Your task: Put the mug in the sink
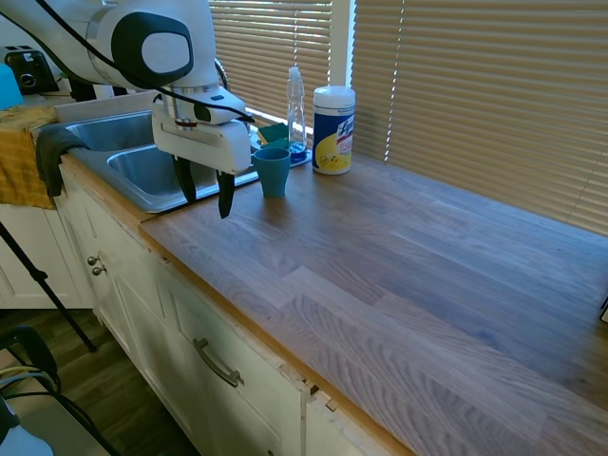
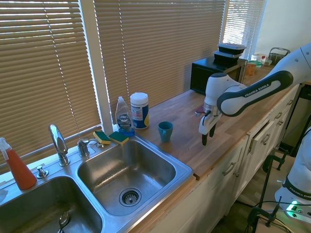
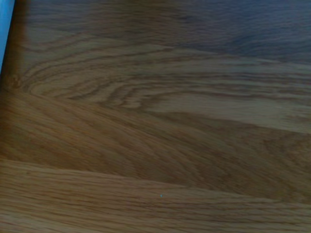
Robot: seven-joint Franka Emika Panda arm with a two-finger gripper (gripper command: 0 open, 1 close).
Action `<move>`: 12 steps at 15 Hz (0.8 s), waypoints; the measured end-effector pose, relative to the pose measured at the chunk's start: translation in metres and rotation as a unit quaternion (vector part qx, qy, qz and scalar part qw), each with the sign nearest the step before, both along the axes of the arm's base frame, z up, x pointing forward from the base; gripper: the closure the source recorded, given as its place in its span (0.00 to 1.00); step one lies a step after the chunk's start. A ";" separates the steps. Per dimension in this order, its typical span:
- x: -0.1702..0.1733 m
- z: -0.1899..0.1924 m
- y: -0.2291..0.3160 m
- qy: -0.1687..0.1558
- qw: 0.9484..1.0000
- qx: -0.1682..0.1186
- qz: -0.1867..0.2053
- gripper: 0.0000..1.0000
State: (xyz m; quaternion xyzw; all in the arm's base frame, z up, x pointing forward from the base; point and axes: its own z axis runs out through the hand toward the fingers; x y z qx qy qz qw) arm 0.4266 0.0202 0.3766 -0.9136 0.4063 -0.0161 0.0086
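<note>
The small teal-blue mug stands upright on the wooden counter, just beside the rim of the sink. The sink's nearer, larger steel basin holds nothing. My gripper hangs above the counter between the mug and the counter's front edge, a short way from the mug. Its fingers point down, open, with nothing between them. The wrist view shows mostly wood grain, with a blue sliver at one edge.
A white-and-yellow wipes canister and a clear bottle stand behind the mug by the blinds. Sponges and the faucet line the sink's back rim. A microwave sits further along the counter.
</note>
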 end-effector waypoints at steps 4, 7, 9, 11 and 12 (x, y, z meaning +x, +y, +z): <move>0.004 0.005 0.002 -0.013 1.000 0.001 -0.002 0.00; 0.018 0.027 0.012 -0.045 0.999 0.012 -0.019 0.00; 0.027 0.044 0.016 -0.064 0.997 0.018 -0.036 0.00; 0.040 0.061 0.019 -0.085 0.994 0.024 -0.061 0.00; 0.047 0.067 0.019 -0.094 0.993 0.027 -0.071 0.00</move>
